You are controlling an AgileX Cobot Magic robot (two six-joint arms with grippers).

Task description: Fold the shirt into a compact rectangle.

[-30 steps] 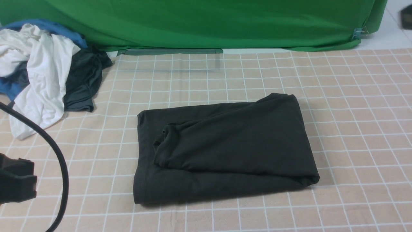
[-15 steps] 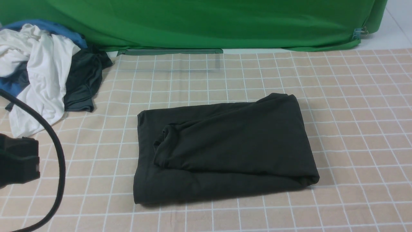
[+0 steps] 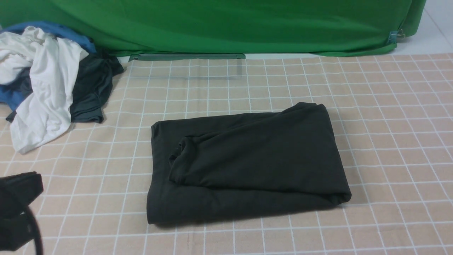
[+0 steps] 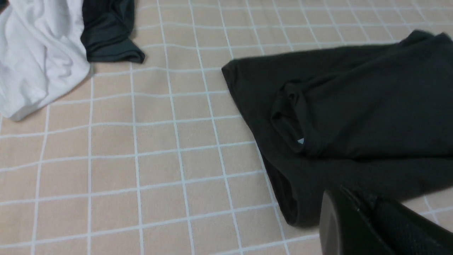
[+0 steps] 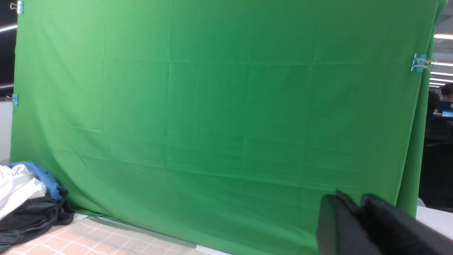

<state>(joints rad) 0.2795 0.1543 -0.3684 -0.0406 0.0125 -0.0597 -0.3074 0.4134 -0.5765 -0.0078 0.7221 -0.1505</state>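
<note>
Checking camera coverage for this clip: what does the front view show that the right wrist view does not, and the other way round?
Only the front view shows the folded black shirt lying on the checked cloth, with the left arm's dark housing at the frame's near left edge. Only the right wrist view shows the right gripper, its fingers close together and holding nothing, more of the backdrop's height, and the office behind it. Both show the green backdrop and the pile of clothes.

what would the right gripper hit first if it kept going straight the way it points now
Probably the green backdrop: the right gripper faces it with nothing visible between, though depth is hard to judge.
</note>
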